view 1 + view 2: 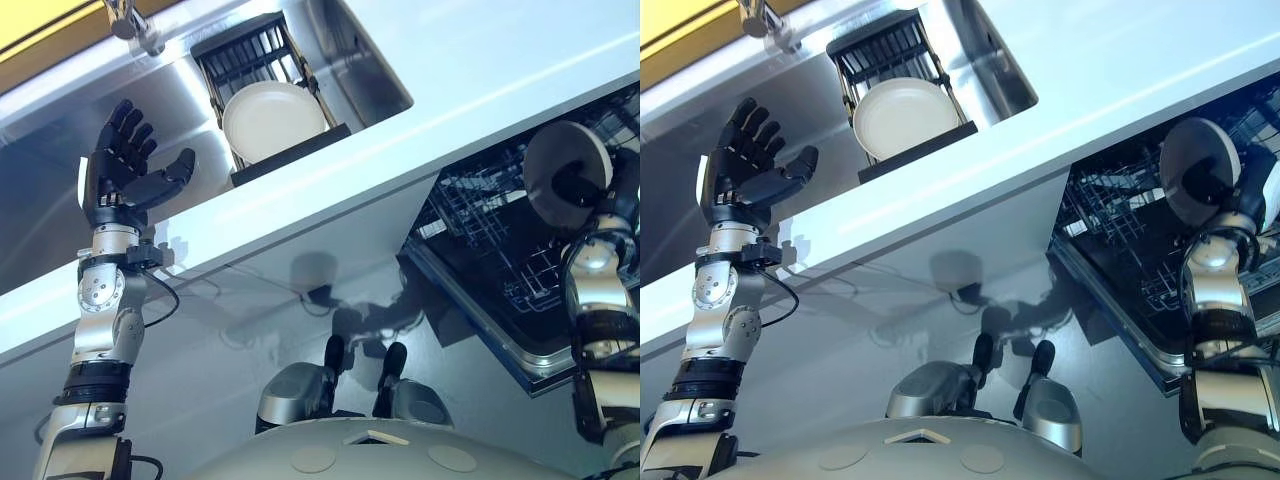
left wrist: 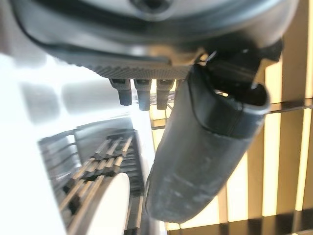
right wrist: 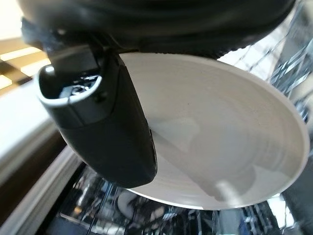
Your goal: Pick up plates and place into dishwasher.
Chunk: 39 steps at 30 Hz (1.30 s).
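My right hand [image 1: 578, 186] is shut on a white plate [image 1: 560, 160], pinching it upright over the open dishwasher's dark rack [image 1: 500, 250]; the thumb [image 3: 107, 117] lies across the plate's face [image 3: 234, 142] in the right wrist view. A second white plate [image 1: 272, 120] leans in a black dish rack [image 1: 255, 60] inside the steel sink [image 1: 190, 120]. My left hand [image 1: 125, 170] stands raised over the sink's left part, open with fingers spread, well left of that plate and holding nothing. The left wrist view shows the rack's bars and the plate's edge [image 2: 105, 210] past the thumb [image 2: 205, 156].
A white counter edge [image 1: 330, 190] runs between the sink and the dishwasher. The faucet [image 1: 130, 25] stands at the sink's far left rim. The dishwasher's pulled-out lower rack frame [image 1: 520, 360] juts out at the right.
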Motion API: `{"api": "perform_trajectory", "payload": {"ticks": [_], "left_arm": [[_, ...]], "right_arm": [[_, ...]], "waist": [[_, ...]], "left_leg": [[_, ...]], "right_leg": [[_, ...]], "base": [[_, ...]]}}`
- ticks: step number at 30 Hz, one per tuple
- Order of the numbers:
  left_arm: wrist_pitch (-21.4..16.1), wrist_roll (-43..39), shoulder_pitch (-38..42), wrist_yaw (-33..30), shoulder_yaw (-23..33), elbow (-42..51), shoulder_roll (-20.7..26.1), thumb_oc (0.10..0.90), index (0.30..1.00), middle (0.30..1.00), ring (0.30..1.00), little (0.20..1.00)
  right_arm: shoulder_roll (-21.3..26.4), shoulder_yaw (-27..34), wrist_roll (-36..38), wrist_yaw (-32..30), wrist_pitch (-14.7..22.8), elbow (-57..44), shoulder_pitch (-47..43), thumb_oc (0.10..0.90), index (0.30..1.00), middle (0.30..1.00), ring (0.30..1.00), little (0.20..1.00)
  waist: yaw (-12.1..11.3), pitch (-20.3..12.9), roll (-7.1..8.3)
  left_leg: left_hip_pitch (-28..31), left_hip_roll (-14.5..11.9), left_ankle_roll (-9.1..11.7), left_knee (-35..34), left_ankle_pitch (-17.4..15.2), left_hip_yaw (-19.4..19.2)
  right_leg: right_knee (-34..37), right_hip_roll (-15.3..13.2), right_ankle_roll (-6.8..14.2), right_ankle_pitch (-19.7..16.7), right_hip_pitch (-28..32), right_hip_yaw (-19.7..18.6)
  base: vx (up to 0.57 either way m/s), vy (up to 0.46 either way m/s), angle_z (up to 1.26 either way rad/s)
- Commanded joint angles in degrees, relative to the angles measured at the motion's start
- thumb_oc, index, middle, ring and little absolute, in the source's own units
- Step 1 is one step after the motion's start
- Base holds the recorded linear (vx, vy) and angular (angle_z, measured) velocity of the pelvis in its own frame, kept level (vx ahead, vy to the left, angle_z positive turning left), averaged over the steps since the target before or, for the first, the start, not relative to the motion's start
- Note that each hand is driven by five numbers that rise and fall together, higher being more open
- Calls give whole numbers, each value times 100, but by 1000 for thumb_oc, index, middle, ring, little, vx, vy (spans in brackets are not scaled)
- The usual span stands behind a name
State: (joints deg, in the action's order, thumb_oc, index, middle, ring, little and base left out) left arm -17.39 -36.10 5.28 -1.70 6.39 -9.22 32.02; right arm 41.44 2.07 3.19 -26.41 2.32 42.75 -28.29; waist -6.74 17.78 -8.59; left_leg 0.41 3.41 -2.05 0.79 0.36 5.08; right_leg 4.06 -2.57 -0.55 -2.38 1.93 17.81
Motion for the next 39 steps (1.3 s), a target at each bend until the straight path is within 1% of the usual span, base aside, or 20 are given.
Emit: {"api": "perform_trajectory", "payload": {"ticks": [1, 4, 6, 7, 8, 9, 10, 14, 19, 23, 26, 29, 32, 39], "left_arm": [[-859, -249, 604, 36, 110, 467, 651, 800, 900, 900, 900, 900], [-920, -327, 637, 49, 73, 548, 713, 800, 900, 900, 900, 900], [-932, -340, 683, 22, 21, 638, 741, 800, 900, 900, 900, 900], [-935, -313, 705, 27, 6, 654, 739, 800, 900, 900, 900, 900], [-957, -289, 727, 23, -29, 658, 749, 800, 900, 900, 900, 900], [-948, -318, 751, 39, -45, 667, 762, 800, 900, 900, 900, 900], [-936, -319, 763, 27, -61, 691, 770, 800, 900, 900, 900, 900], [-924, -320, 767, 65, -68, 755, 746, 800, 900, 900, 900, 900], [-913, -283, 741, 150, -65, 750, 670, 800, 900, 900, 900, 900], [-846, -183, 736, 176, -68, 728, 566, 800, 900, 900, 900, 900], [-815, -105, 714, 178, -67, 698, 487, 800, 900, 900, 900, 900], [-775, -72, 724, 194, -76, 654, 422, 800, 900, 900, 900, 900], [-720, -44, 729, 197, -103, 628, 392, 800, 900, 900, 900, 900], [-631, 88, 731, 188, -161, 597, 306, 800, 900, 900, 900, 900]], "right_arm": [[1009, -314, -203, 18, -259, 24, -683, 100, 300, 300, 300, 200], [1073, -582, -349, 154, -632, 259, -896, 100, 300, 300, 300, 200], [1103, -690, -296, 255, -775, 498, -990, 100, 300, 300, 300, 200], [1092, -716, -295, 304, -814, 576, -1009, 202, 387, 387, 387, 302], [1078, -743, -305, 336, -839, 674, -1013, 388, 547, 547, 547, 488], [1062, -770, -314, 378, -826, 765, -1026, 443, 594, 594, 594, 543], [1052, -798, -304, 413, -839, 790, -1038, 800, 900, 900, 900, 900], [885, -842, -176, 347, -641, 663, -927, 800, 900, 900, 900, 900], [608, -808, -104, 64, -405, 84, -676, 800, 900, 900, 900, 900], [399, -580, 103, -101, -74, -421, -515, 800, 900, 900, 900, 900], [240, -370, 275, -106, 68, -792, -307, 800, 900, 900, 900, 900], [107, -230, 239, -160, 188, -1031, -120, 800, 900, 900, 900, 900], [50, -137, 200, -197, 265, -1137, 42, 800, 900, 900, 900, 900], [-1, -23, 73, -283, 248, -1260, 311, 800, 900, 900, 900, 900]], "waist": [[-128, -157, 125], [-171, -33, 131], [-197, 50, 139], [-205, 74, 147], [-213, 102, 154], [-222, 123, 161], [-226, 138, 167], [-221, 171, 220], [-166, 127, 301], [-98, 13, 351], [-37, -77, 388], [11, -164, 429], [47, -263, 469], [100, -496, 537]], "left_leg": [[-538, 99, 379, 451, -210, -77], [-719, 106, 350, 532, -181, -62], [-851, 108, 327, 594, -158, -43], [-899, 108, 316, 616, -152, -42], [-927, 107, 304, 625, -146, -36], [-944, 110, 293, 633, -144, -32], [-956, 112, 287, 637, -141, -30], [-929, 126, 241, 642, -161, -26], [-785, 125, 215, 602, -208, -57], [-611, 132, 193, 545, -259, -84], [-462, 133, 181, 467, -298, -126], [-323, 131, 175, 384, -325, -165], [-201, 132, 163, 316, -344, -200], [9, 134, 141, 218, -402, -295]], "right_leg": [[-1908, -91, -27, 1428, -691, -168], [-2105, -91, -45, 1431, -938, -186], [-2228, -91, -57, 1426, -1102, -214], [-2270, -87, -61, 1422, -1164, -220], [-2306, -83, -63, 1418, -1208, -221], [-2325, -81, -61, 1414, -1231, -230], [-2332, -78, -59, 1410, -1242, -237], [-2322, -65, -49, 1378, -1233, -271], [-2208, -60, -10, 1338, -1077, -311], [-2064, -45, 29, 1318, -879, -353], [-1915, -25, 64, 1302, -712, -387], [-1771, -8, 92, 1283, -555, -413], [-1655, 7, 124, 1250, -428, -424], [-1435, 12, 185, 1203, -189, -428]], "base": [[-85, -2, 9], [-81, -11, 13], [-85, -19, 6], [-67, -23, 7], [-51, -27, 14], [-34, -25, 16], [-31, -23, 12], [-6, -4, 2], [8, 1, -2], [37, 16, -4], [38, 27, -6], [26, 20, -8], [16, 8, -4], [9, 15, -6]]}}
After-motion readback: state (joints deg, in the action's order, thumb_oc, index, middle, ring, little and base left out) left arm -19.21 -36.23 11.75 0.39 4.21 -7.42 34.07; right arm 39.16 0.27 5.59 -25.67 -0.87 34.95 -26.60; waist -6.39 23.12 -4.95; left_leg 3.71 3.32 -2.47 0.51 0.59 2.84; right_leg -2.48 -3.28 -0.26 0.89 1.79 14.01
